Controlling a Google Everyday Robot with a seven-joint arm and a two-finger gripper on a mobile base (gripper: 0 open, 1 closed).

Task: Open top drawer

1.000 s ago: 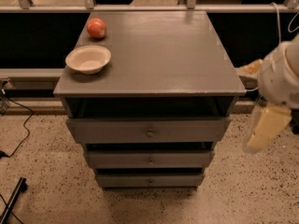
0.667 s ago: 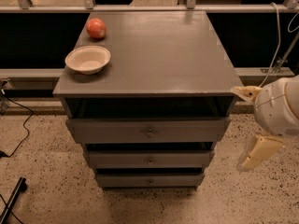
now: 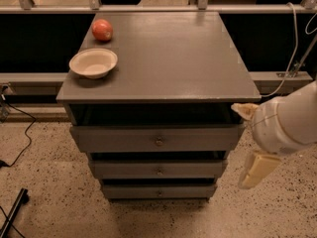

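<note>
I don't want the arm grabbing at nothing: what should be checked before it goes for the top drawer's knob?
1. Knob of the top drawer in plain sight, nothing in front: ok.
2. Gripper lined up with the knob: not ok; it hangs off the cabinet's right side, beside the drawer's right end, apart from the knob.
3. Bowl and apple set back from the cabinet top's front edge: ok.
4. Drawer fully shut: cannot tell; a dark gap shows above its front.
5. Floor cable out of the pull path: ok, it lies to the left.
</note>
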